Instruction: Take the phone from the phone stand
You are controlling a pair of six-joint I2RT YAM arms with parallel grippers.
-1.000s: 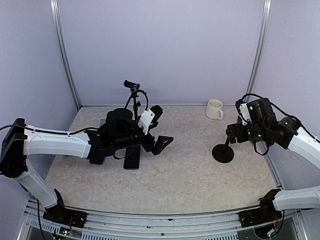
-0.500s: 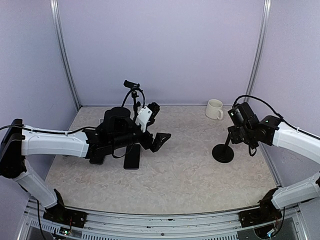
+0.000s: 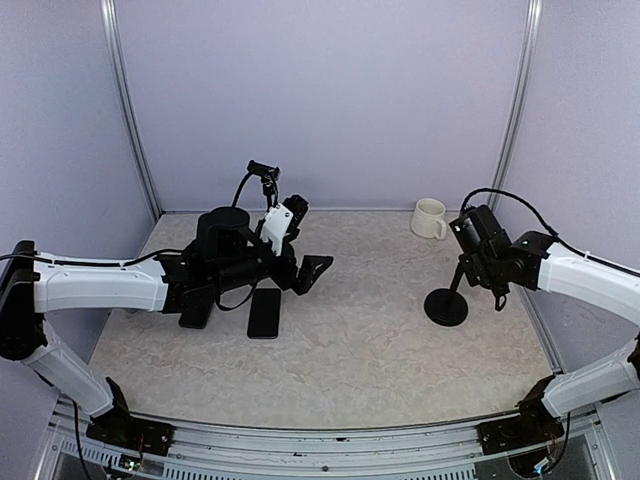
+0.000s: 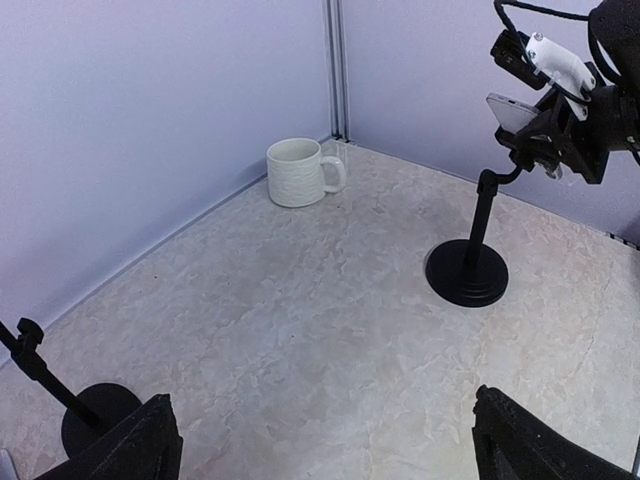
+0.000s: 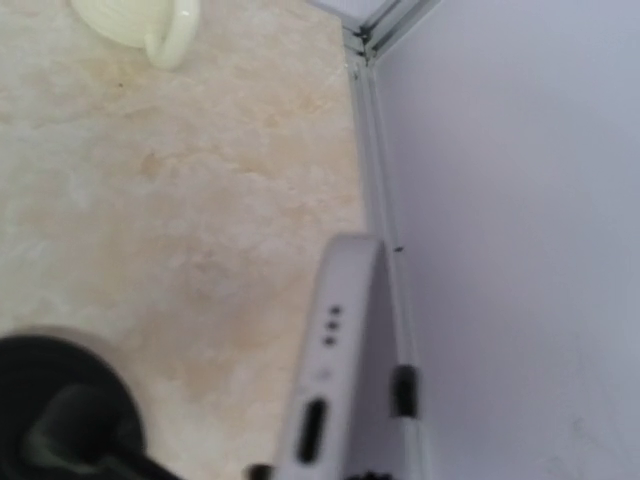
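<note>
The phone stand (image 3: 446, 306) is black, a round base and a thin post, at the right of the table; it also shows in the left wrist view (image 4: 466, 272). At its top sits the phone (image 4: 508, 108), pale with a silver edge. My right gripper (image 3: 466, 262) is shut on the phone there. In the right wrist view the phone's bottom edge (image 5: 335, 360) with its port fills the middle, and my fingertips just show at the bottom. My left gripper (image 3: 305, 240) hangs open over the left of the table, its fingertips (image 4: 150, 450) wide apart and nothing between them.
A black phone (image 3: 265, 312) lies flat on the table below my left gripper. A small black tripod stand (image 3: 265, 185) is at the back left. A cream mug (image 3: 429, 218) stands at the back right, near the corner post.
My right gripper has closed round the phone at the top of the stand and its wrist has shifted left. My left gripper has risen and drawn back from the black phone, still open.
</note>
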